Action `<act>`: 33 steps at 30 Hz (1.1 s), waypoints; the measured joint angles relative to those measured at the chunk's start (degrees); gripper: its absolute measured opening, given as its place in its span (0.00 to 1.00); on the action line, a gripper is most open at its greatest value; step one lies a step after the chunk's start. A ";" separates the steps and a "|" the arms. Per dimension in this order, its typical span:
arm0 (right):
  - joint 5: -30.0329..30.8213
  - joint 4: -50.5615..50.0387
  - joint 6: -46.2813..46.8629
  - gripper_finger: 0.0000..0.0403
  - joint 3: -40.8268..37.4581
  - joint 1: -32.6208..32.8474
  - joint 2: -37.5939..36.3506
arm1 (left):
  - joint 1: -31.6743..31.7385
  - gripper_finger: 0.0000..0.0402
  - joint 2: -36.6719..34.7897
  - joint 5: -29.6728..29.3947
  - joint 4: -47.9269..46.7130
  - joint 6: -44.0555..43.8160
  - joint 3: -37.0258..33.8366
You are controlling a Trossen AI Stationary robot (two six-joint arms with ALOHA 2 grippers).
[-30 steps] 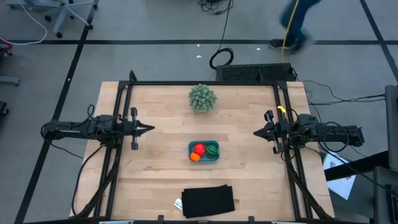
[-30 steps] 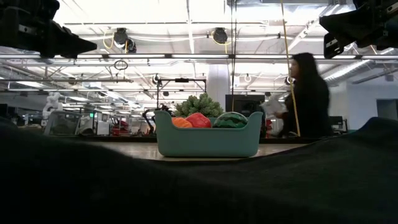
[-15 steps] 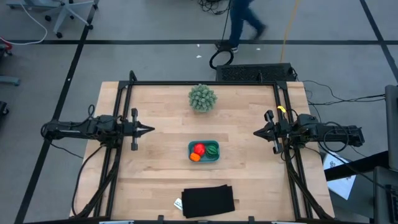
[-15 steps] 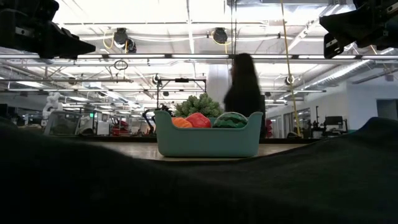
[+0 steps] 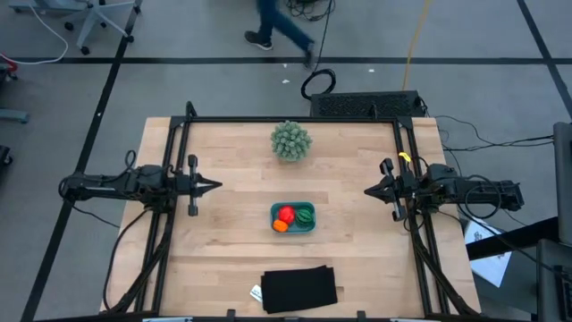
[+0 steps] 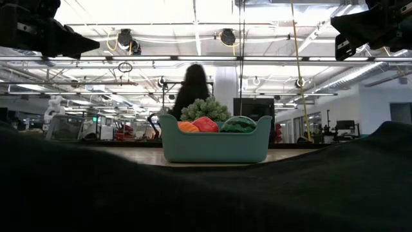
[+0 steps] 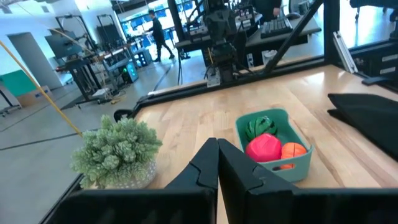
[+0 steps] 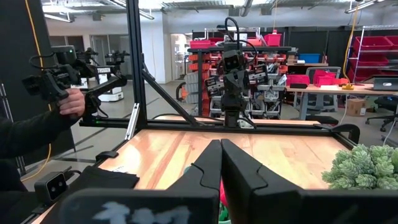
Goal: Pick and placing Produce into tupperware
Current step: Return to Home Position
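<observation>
The teal tupperware (image 5: 293, 218) stands on its base in the middle of the table, also seen in the low view (image 6: 214, 147) and the left wrist view (image 7: 273, 155). Inside it lie the red lumpy piece (image 5: 285, 214), the orange ball (image 5: 281, 226) and the dark green striped piece (image 5: 307, 215). My left gripper (image 5: 218, 186) is shut and hovers over the table's left part, pointing toward the tub. My right gripper (image 5: 366, 190) is shut and hovers over the table's right part, facing it. Both are well clear of the tub.
A pale green potted plant (image 5: 290, 140) sits near the table's far edge. A black flat rectangle (image 5: 299, 288) lies at the near edge, with a small white tag beside it. A black frame runs along the table's sides. A person walks on the floor beyond the far edge.
Both arms and the tub with its pieces have stayed still. Only a person beyond the table's far edge has walked from the right toward the left.
</observation>
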 joint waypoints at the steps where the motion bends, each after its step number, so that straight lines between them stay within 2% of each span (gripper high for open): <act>1: 0.00 0.00 -0.01 0.00 0.00 0.00 0.00 | 0.00 0.02 0.00 0.00 0.27 -0.03 0.00; 8: 0.00 0.02 -0.72 0.00 0.00 0.00 0.00 | 0.00 0.05 0.00 -0.02 0.46 0.04 0.00; 33: 0.00 0.04 -1.32 0.00 0.00 0.02 0.00 | 0.00 0.05 0.09 -0.09 0.49 0.05 0.00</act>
